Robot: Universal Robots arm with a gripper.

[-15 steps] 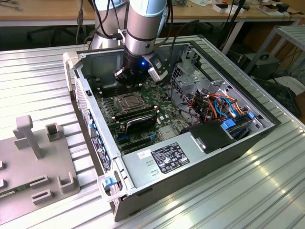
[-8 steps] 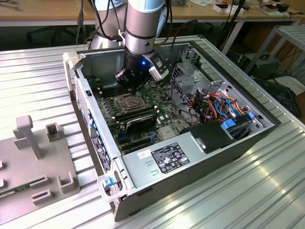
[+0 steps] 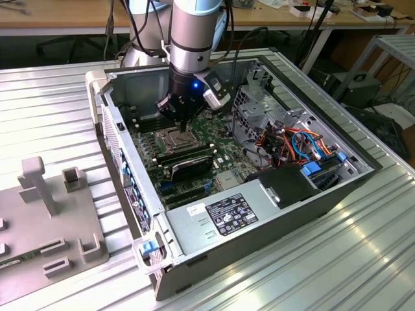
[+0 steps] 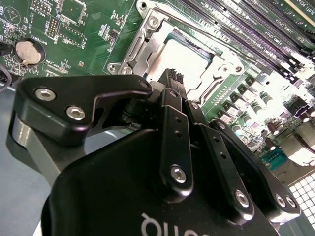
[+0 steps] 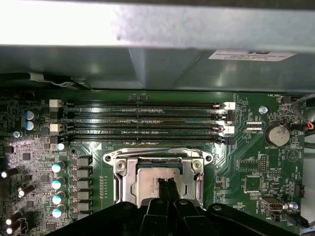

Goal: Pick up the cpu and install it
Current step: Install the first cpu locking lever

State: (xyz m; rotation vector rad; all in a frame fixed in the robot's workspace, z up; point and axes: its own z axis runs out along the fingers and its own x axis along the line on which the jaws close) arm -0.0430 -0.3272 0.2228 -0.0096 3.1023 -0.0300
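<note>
My gripper (image 5: 166,184) hangs just above the cpu (image 5: 155,178), its fingertips (image 4: 173,77) drawn together and holding nothing. The cpu lies flat inside the open socket frame (image 5: 123,174) on the green motherboard (image 5: 251,167), beside the memory slots (image 5: 142,123), within the open computer case (image 3: 324,194) on the ribbed metal table (image 3: 58,97).

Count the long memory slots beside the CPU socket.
4 memory slots in the first wrist view, lying parallel in a stack between the case wall and the socket, which holds the cpu.
</note>
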